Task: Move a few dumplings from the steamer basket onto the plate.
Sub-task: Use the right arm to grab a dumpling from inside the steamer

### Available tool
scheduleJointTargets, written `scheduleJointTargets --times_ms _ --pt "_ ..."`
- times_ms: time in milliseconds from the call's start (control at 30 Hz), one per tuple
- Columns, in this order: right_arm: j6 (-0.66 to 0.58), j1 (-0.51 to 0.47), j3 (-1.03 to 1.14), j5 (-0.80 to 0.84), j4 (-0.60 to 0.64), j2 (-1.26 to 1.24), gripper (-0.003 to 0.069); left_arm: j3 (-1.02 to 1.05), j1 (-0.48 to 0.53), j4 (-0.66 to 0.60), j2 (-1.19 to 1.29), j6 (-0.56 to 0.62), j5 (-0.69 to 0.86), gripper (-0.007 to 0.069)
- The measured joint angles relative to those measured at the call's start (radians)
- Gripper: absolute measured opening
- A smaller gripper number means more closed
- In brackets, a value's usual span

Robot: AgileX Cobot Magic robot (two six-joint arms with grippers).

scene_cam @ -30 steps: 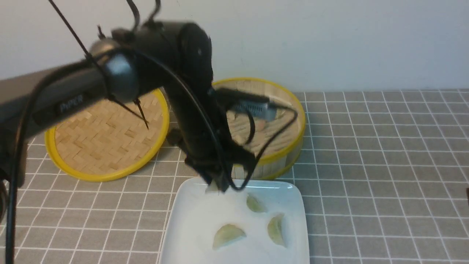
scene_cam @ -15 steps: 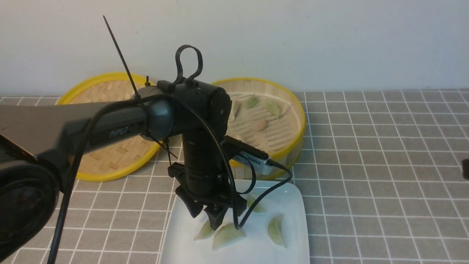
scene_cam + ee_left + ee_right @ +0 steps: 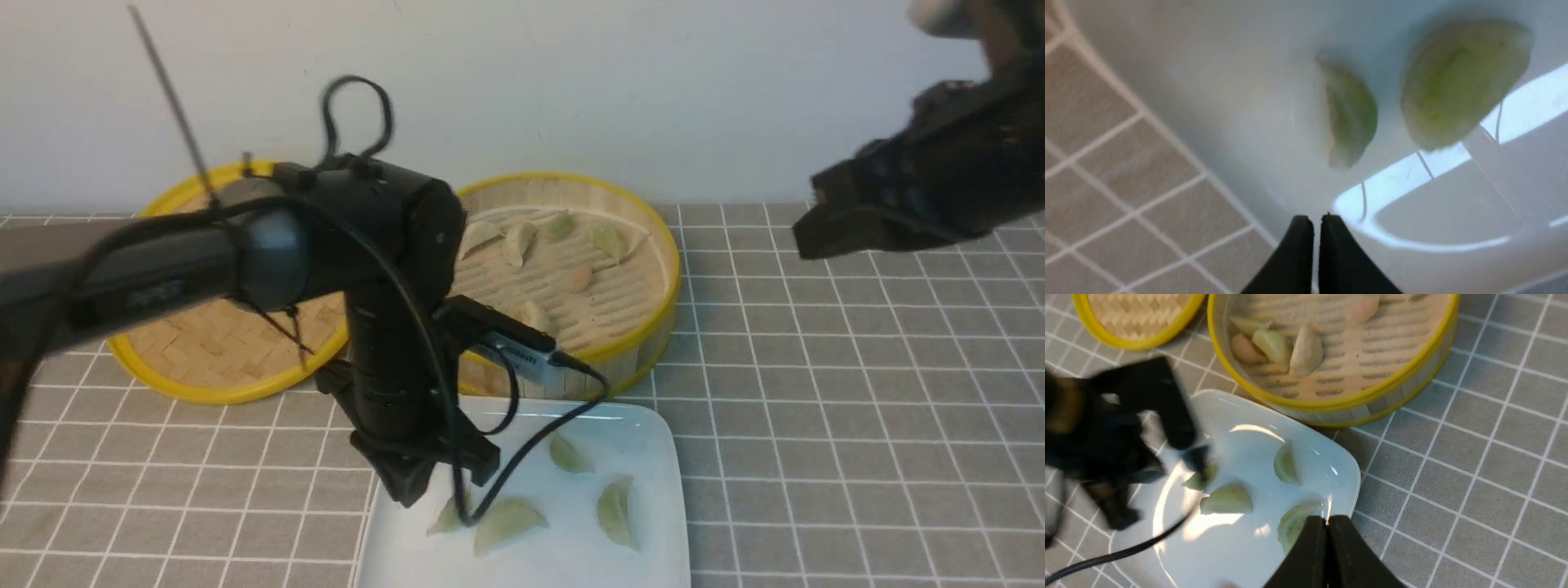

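Hovering clenched and empty, the left hand (image 3: 1312, 222) is hanging above the plate (image 3: 1229, 81), near two green dumplings (image 3: 1351, 114).

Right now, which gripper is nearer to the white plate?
Left. The left gripper hangs low over the plate's left edge, shut, right beside the green dumplings. The right gripper is raised high, off to the plate's right.
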Motion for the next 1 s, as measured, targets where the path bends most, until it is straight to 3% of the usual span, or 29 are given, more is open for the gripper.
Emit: scheduleJointTargets --times_ms 233,533,667,833,1000 --pt "0.054 0.121 -0.302 0.052 -0.123 0.301 -0.0009 0.242 0.081 -0.002 -0.346 -0.038 -0.072 -0.0005" --pt "0.155 0.275 -0.676 0.09 -0.296 0.665 0.0047 0.43 0.086 -0.102 -0.612 -0.046 -0.165 -0.0005" --pt "0.16 0.311 -0.85 0.091 -0.328 0.855 0.0164 0.493 0.086 -0.129 -0.746 -0.046 -0.183 -0.0005" --pt "0.166 0.314 -0.906 0.093 -0.322 0.937 0.0318 0.505 0.086 -0.131 -0.891 -0.054 -0.181 -0.0005" --pt "0.166 0.314 -0.914 0.092 -0.324 0.975 0.0399 0.505 0.086 -0.133 -1.03 -0.064 -0.177 -0.0005"
